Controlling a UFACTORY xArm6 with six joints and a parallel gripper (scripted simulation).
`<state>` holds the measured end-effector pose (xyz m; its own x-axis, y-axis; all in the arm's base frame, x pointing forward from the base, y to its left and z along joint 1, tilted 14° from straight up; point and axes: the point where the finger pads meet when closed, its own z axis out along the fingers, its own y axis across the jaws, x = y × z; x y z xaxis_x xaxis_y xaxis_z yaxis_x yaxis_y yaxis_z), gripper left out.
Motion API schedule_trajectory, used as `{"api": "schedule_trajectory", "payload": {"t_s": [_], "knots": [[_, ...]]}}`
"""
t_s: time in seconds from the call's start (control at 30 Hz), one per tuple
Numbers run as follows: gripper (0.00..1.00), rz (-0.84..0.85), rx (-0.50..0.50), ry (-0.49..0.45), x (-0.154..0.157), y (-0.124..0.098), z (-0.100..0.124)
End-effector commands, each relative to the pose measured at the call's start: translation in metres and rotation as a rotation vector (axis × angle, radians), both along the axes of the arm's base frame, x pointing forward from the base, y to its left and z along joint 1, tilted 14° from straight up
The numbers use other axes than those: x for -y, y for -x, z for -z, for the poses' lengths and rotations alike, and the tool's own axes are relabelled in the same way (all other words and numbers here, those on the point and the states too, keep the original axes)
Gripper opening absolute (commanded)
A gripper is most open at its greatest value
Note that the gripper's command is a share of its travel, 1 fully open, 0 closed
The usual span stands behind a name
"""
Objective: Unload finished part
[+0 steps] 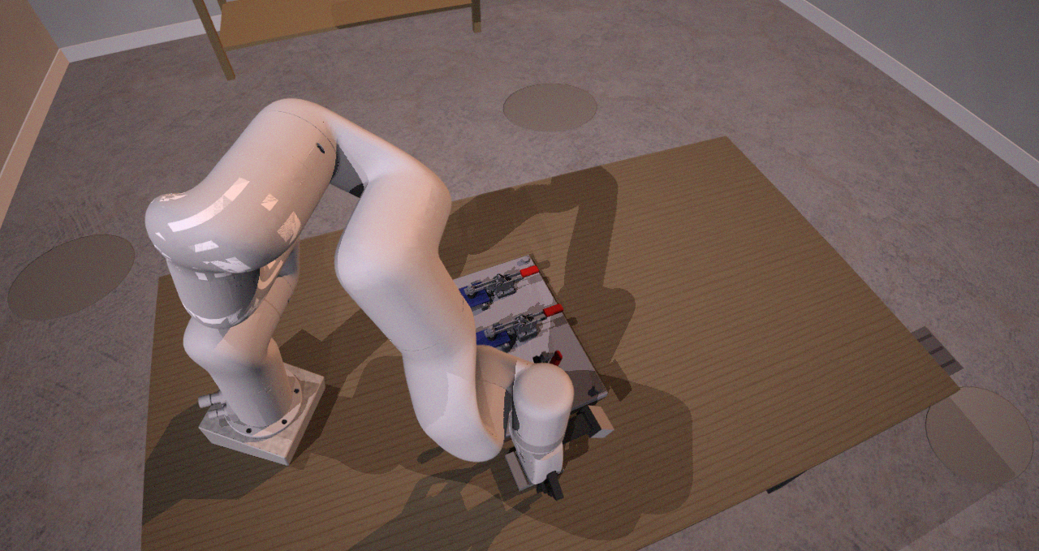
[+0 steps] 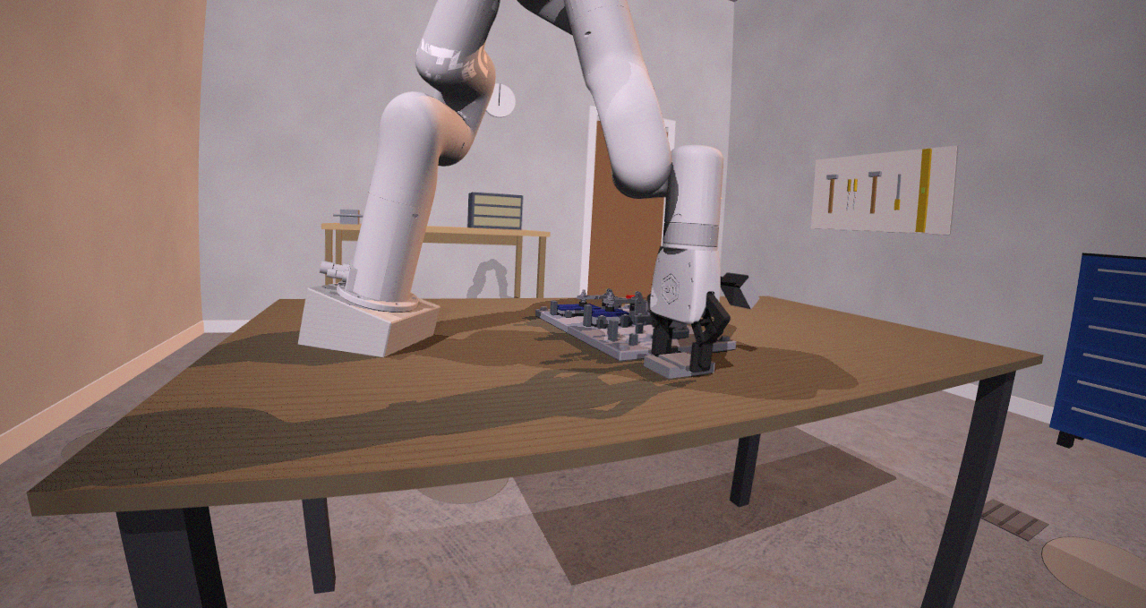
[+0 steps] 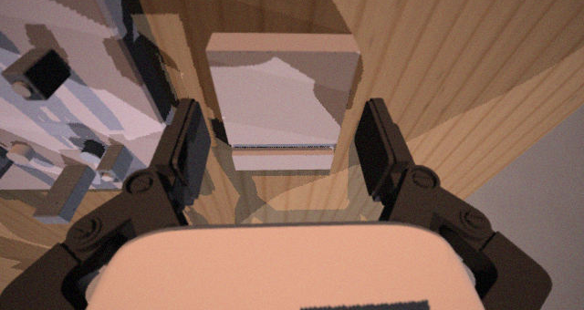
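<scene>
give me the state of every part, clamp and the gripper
finished part: flat on the table, released
gripper: open, fingers either side of the part
two blanks: on the fixture, seating too small to tell
their two clamps: handles laid down, locking not certain
third clamp: mostly hidden, cannot tell

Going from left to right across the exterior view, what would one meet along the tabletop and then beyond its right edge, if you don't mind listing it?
White block-shaped robot base → grey metal fixture plate → flat grey finished part → blue metal drawer cabinet
</scene>
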<state>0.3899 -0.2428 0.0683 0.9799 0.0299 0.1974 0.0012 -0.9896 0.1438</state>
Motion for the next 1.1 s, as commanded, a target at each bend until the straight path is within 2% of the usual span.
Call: {"api": "schedule_trajectory", "payload": {"t_s": [0.0, 0.6, 0.8, 1.07], "knots": [[0.95, 0.0, 0.003, 0.002, 0.001, -0.001, -0.001], [0.95, 0.0, 0.003, 0.002, 0.0, 0.0, -0.007], [0.95, 0.0, 0.003, 0.002, -0.002, 0.003, -0.021], [0.95, 0.0, 0.003, 0.002, -0.007, 0.009, -0.051]]}}
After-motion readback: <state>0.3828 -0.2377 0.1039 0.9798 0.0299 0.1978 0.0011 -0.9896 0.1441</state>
